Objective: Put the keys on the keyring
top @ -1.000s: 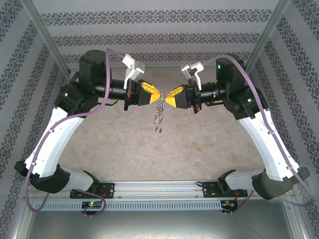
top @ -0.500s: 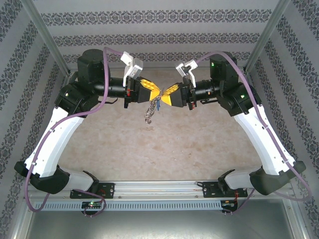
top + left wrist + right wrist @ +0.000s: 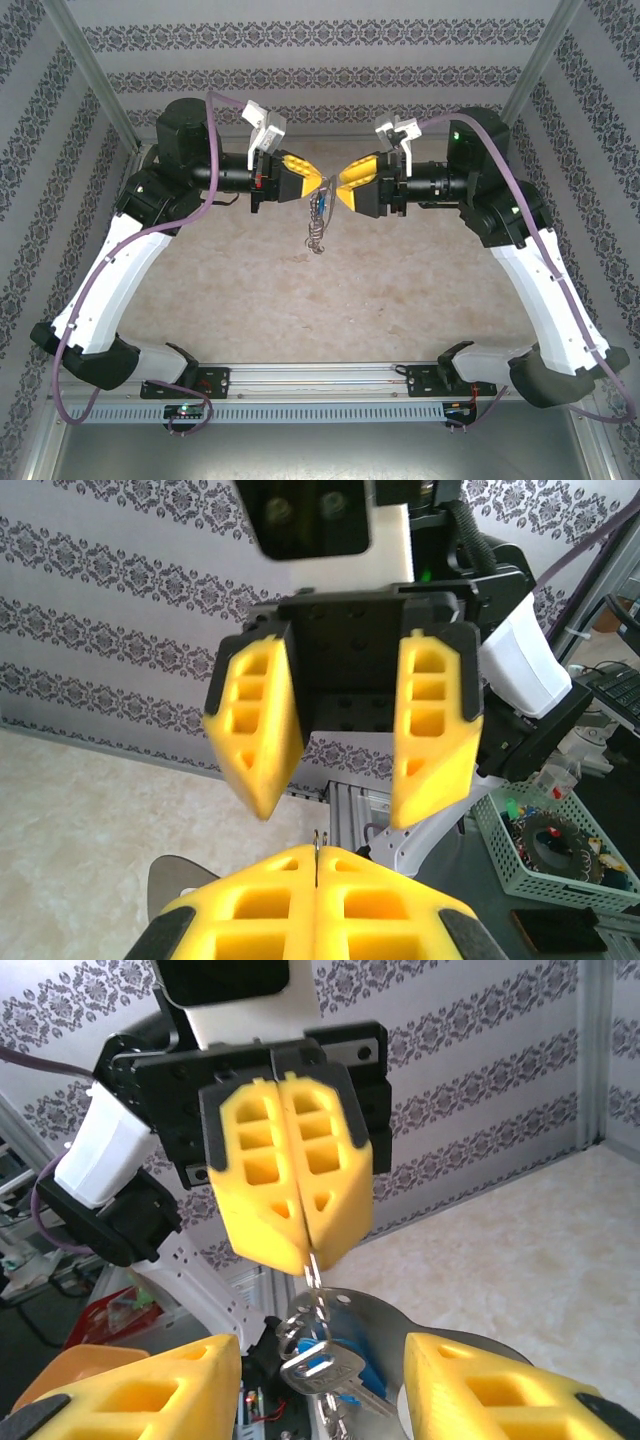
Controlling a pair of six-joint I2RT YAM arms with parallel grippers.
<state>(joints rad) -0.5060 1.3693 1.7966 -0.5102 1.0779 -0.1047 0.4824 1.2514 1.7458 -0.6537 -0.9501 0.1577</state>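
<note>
One keyring point(image 3: 316, 228) and several keys, one blue-headed, all dangling in mid-air above the desk point(image 3: 420, 290) from the left pincer point(image 3: 313, 188), which is clenched on the ring's thin wire. Two arms raised, elbows out, pincers nose to nose. Right pincer point(image 3: 343, 186) released, fingers spread either side of the hanging bunch.
</note>
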